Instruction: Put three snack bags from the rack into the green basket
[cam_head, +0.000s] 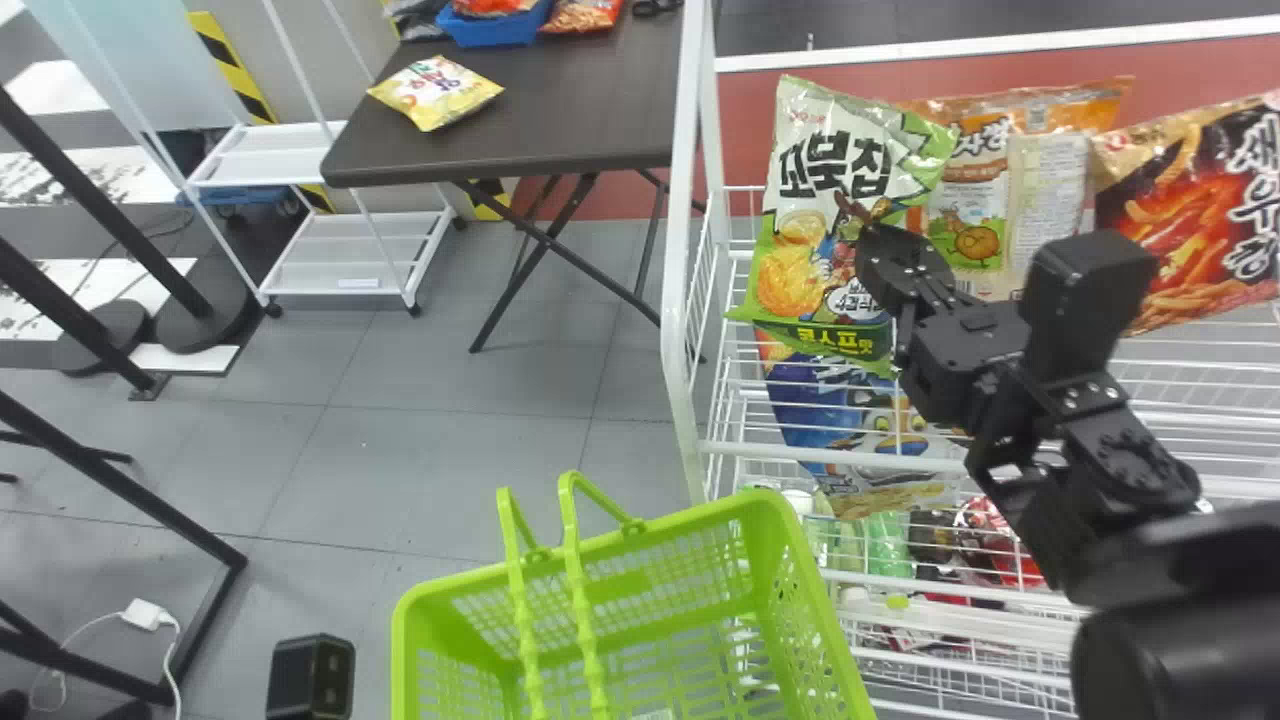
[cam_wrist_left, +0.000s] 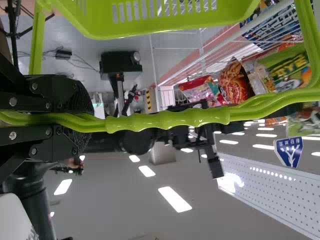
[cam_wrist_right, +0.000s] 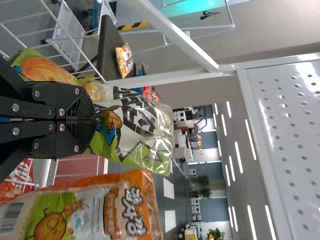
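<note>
Near the camera, at the lower center of the head view, we locate the green basket (cam_head: 765, 505); its handles (cam_head: 578, 600) stand raised. The left gripper (cam_wrist_left: 90, 117) is clamped on these handles.

Next, we locate the right gripper (cam_head: 882, 252) at the upper right of the frame, closed on the green-and-white snack bag (cam_head: 800, 240). This bag hangs at the left end of the white rack (cam_head: 677, 300), outside the basket. Below it we note a blue snack bag (cam_head: 825, 410) at the rack. To its right are an orange snack bag (cam_head: 970, 215) and, at the right edge, a dark red snack bag (cam_head: 1190, 220).

Farther off, at the upper left, we observe a white cart (cam_head: 345, 262). Near the top, left of center, a dark table (cam_head: 560, 120) carries a yellow snack bag (cam_head: 435, 95) and a blue bin (cam_head: 490, 30).
</note>
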